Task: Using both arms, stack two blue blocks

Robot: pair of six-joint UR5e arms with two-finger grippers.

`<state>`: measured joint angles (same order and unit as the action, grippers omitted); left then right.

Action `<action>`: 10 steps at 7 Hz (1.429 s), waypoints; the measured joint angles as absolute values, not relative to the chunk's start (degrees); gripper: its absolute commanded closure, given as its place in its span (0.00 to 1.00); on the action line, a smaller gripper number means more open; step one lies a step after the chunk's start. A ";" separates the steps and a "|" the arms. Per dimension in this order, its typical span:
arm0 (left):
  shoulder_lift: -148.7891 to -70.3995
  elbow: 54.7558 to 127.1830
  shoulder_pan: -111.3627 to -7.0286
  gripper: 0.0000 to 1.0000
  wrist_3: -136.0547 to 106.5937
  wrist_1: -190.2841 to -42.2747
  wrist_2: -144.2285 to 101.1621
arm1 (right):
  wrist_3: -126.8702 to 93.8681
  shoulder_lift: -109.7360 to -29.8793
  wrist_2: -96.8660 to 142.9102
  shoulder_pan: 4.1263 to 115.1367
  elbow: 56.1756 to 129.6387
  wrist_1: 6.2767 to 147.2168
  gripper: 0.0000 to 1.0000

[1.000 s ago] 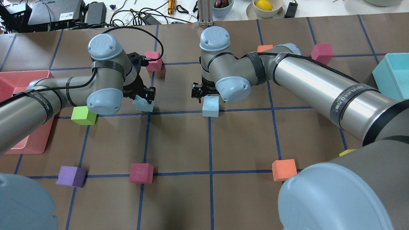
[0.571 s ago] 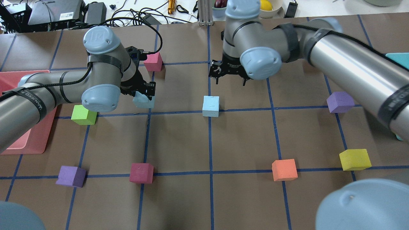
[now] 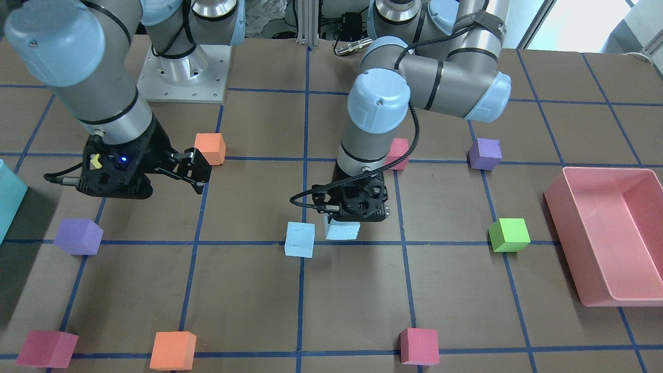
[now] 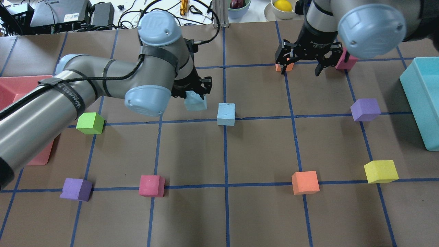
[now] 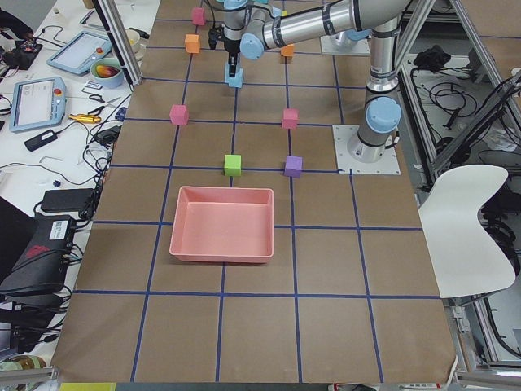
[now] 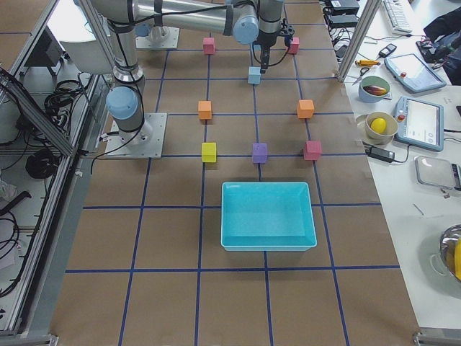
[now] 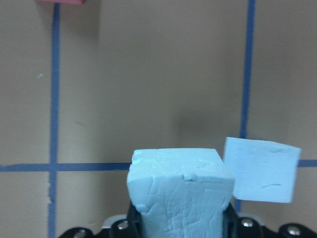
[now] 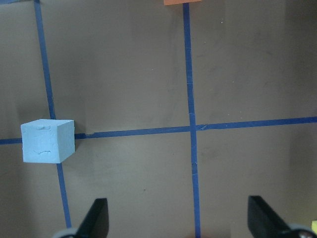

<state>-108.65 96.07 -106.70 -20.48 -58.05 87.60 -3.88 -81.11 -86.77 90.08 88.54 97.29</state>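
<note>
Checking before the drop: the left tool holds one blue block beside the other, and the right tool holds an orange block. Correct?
Not quite. The right tool is open and empty; the right wrist view shows nothing but table in its gap. The left tool does hold one blue block beside the other blue block.

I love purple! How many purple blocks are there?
2. One purple block sits at the robot's near left; the other purple block lies on its right, near the teal bin. More may be hidden.
</note>
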 measured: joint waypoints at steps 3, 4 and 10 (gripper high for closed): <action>-113.58 92.29 -111.41 1.00 -26.39 -57.50 84.81 | 2.08 -83.18 -87.22 84.59 88.65 94.23 0.00; -114.82 91.76 -111.91 1.00 -25.39 -57.36 85.35 | 3.43 -83.86 -87.39 83.33 88.58 92.94 0.00; -117.46 90.72 -112.22 1.00 -24.85 -57.03 89.13 | -4.35 -87.29 -87.51 89.55 88.43 88.67 0.00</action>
<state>-117.46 90.72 -112.22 -24.85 -57.03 89.13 -4.35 -87.29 -87.51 89.55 88.43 88.67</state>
